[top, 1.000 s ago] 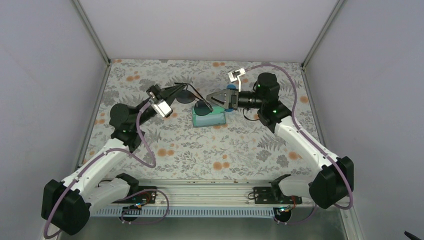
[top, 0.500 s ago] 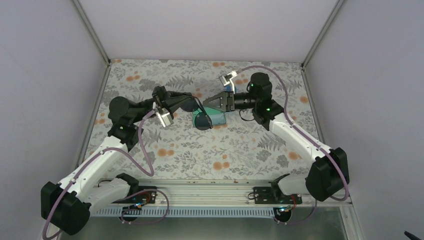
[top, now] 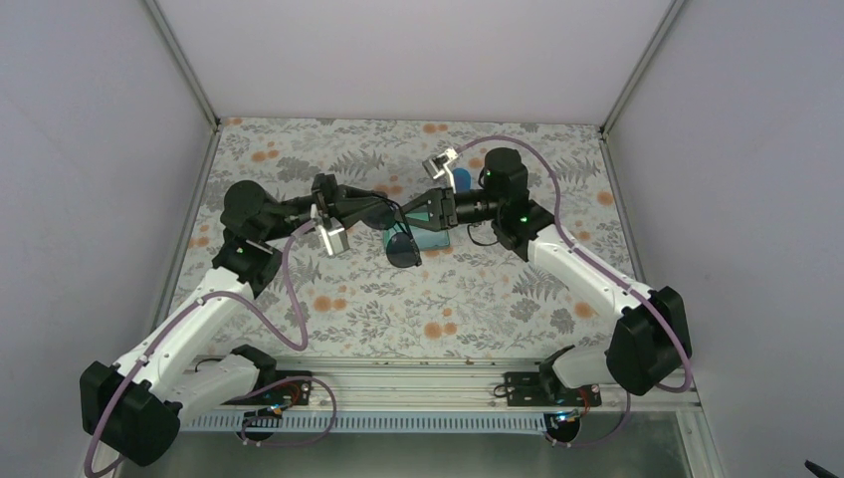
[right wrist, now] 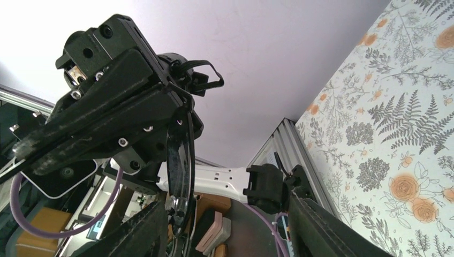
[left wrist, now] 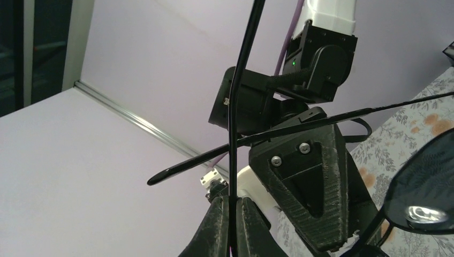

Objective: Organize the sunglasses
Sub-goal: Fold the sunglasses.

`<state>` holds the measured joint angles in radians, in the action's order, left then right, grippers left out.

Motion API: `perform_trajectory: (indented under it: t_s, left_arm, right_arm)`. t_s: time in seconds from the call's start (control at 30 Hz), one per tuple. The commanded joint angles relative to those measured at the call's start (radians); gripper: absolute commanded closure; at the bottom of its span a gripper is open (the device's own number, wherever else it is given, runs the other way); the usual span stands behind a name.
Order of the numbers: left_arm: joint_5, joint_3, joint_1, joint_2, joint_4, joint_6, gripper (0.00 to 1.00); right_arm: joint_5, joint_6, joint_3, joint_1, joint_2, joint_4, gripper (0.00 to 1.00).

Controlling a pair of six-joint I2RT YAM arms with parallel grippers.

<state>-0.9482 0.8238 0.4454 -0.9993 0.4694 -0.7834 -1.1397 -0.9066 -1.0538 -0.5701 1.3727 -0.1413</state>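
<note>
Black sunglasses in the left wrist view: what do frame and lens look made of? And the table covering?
Sunglasses frame: thin glossy black, probably plastic, maybe coated metal; slight sheen along the arm. Lens: dark glossy plastic or glass; it reflects a bright spot. Table covering: matte floral print, fabric or paper, can't tell.

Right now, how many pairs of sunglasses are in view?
1. The black sunglasses, pinched by the left gripper, near the teal case. Another pair may be hidden.
</note>
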Motion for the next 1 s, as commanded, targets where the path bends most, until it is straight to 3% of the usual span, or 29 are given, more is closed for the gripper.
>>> perform_trajectory:
  t_s: [0.0,0.2,0.6,0.73,0.97]
  left_arm:
    - [-0.041,0.023,0.001,0.002,-0.022,-0.059,0.98]
    - [-0.031,0.019,0.001,-0.001,-0.015,-0.066,0.98]
    - [0.017,-0.010,0.001,0.013,0.012,-0.080,0.96]
    - [0.035,-0.029,0.001,0.025,0.029,-0.078,0.84]
    - [0.128,-0.103,0.000,0.068,0.130,-0.030,0.39]
  right_arm:
    - [0.042,-0.029,0.009,-0.009,-0.016,-0.016,0.41]
    - [-0.017,-0.064,0.016,-0.030,-0.003,-0.077,0.55]
    - [-0.058,-0.127,0.009,-0.053,0.011,-0.100,0.95]
    - [-0.055,-0.140,0.009,-0.052,0.011,-0.111,0.96]
    - [-0.029,-0.144,-0.002,-0.045,-0.001,-0.136,0.96]
